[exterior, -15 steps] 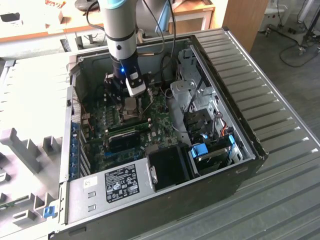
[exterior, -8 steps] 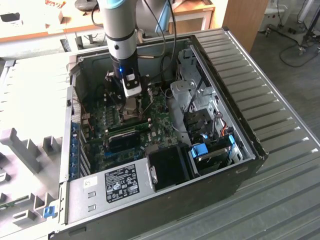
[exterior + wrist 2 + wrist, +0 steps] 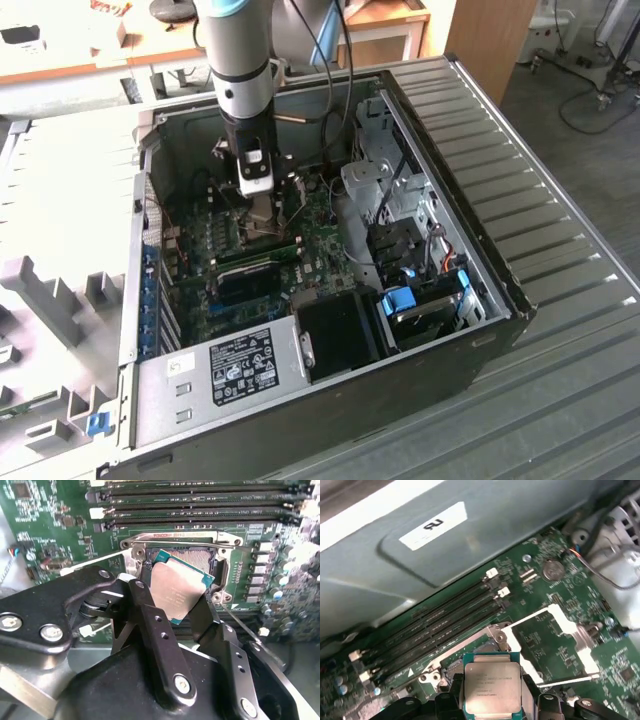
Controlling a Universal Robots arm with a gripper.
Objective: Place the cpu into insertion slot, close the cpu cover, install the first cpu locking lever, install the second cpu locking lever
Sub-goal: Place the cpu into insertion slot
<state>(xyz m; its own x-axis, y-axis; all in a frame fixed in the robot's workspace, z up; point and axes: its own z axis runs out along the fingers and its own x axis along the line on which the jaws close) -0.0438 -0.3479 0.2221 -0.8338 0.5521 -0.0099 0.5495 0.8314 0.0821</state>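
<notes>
Being placed, the flat silvery square cpu (image 3: 177, 587) is pinched, tilted, between the jaws of the black gripper (image 3: 171, 602) over the dark square insertion slot (image 3: 196, 560); flat lining-up seems needed.

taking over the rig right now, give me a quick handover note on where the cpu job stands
Gripper: shut on the cpu.
Cpu: tilted, just above the slot, not seated; part of the pin field is bare.
Cover: open, off the slot.
Done: the cpu is in the gripper and at the slot.
Left: seating the cpu, closing the cover, and both levers. One lever stands free beside the slot.
</notes>
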